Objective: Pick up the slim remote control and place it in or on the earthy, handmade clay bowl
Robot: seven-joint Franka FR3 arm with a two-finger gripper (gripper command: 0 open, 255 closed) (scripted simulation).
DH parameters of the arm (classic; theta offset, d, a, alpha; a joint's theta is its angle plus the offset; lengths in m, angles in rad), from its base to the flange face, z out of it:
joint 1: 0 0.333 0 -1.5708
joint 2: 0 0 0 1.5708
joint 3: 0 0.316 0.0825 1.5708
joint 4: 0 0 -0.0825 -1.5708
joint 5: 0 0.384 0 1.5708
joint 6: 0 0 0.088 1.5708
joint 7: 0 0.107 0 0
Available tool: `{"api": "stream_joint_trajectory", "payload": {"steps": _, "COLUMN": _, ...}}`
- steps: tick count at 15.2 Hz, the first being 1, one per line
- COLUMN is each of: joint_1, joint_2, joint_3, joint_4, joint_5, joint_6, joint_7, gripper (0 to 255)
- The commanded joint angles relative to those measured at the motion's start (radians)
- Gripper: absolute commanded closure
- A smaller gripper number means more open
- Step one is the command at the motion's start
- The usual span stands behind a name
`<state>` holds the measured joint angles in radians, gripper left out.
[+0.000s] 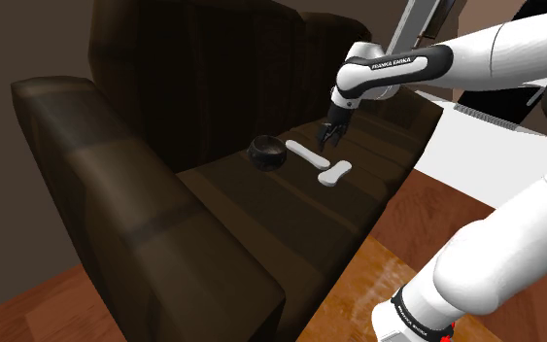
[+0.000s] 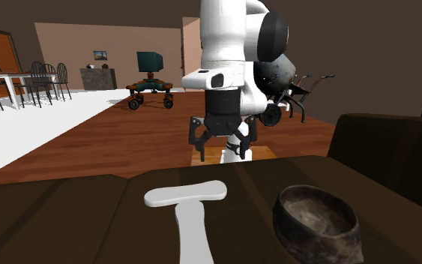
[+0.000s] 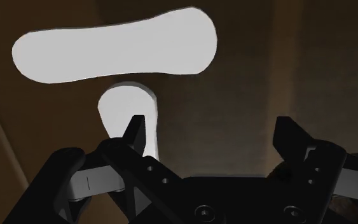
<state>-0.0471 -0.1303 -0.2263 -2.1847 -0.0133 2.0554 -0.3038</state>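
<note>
While the hand [image 1: 334,138] [image 2: 222,139] [image 3: 210,124] hangs open above the sofa [image 1: 261,214] seat, fingers apart and touching nothing, the remote [image 1: 307,153] [image 2: 193,232] [image 3: 128,118] lies flat below it. One end of the remote is just beside a white bar [image 1: 334,175] [image 2: 185,194] [image 3: 114,48] lying crosswise nearer the seat's front edge. The bowl [image 1: 268,151] [image 2: 314,221] stands near the remote's other end, apart from it. Bare seat runs on toward the shoulder view's lower left.

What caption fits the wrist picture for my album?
Open black hand poised over a slim white remote beside a wider white oblong piece on a dark brown sofa seat.
</note>
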Motion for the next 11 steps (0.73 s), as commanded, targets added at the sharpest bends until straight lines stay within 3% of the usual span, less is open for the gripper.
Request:
{"api": "stream_joint_trajectory", "payload": {"steps": 1, "joint_1": -0.003, "joint_2": 0.076, "joint_3": -0.011, "joint_4": 0.046, "joint_5": 0.012, "joint_6": 0.033, "joint_7": -0.036, "gripper": 0}}
{"api": "stream_joint_trajectory", "payload": {"steps": 11, "joint_1": -0.050, "joint_2": 0.428, "joint_3": -0.023, "joint_4": 0.335, "joint_5": 0.092, "joint_6": 0.109, "joint_7": -0.188, "gripper": 0}}
